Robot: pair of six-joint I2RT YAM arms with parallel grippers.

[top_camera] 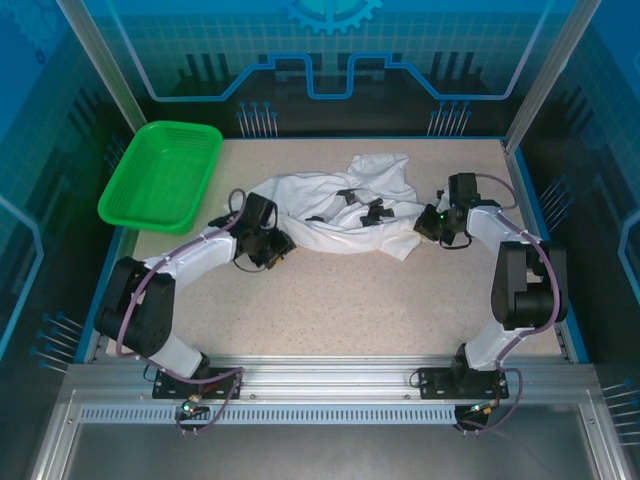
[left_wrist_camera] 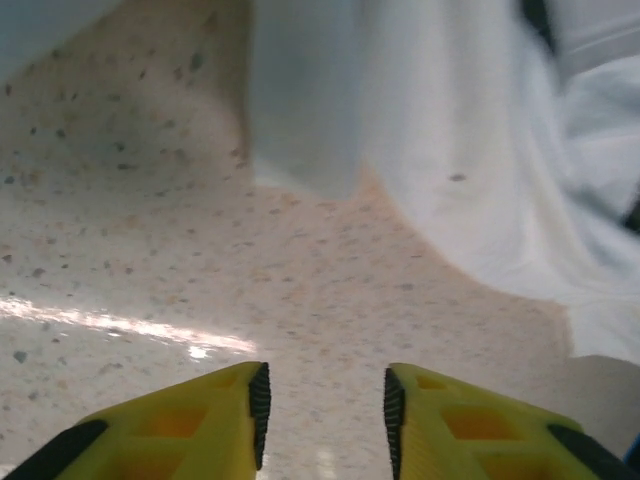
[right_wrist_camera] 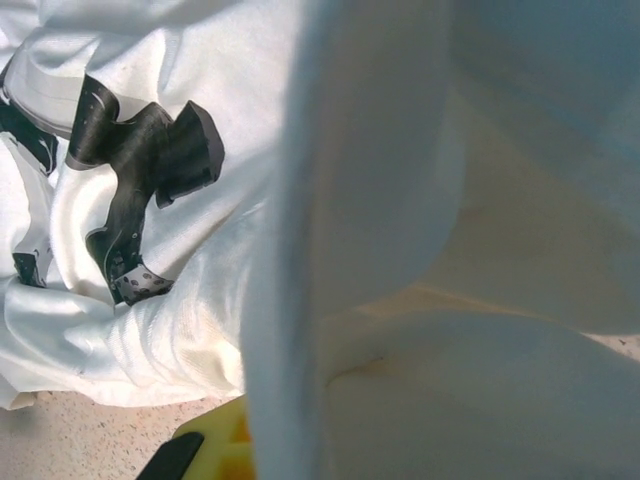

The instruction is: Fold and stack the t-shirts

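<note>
T-shirt (top_camera: pixel 340 212) lies crumpled between both grippers. Left gripper (left_wrist_camera: pixel 325 400): fingers spread, empty, over bare table (left_wrist_camera: pixel 150 260); hem just ahead, to their right. Right gripper (top_camera: pixel 434 224): fingers pressed together, pinching cloth draped over them. Adv. L onto hem, pinch one layer, spread w/ R.

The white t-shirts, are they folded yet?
No, unfolded. The t-shirts lie crumpled in one wrinkled heap on the table, black print twisted.
</note>
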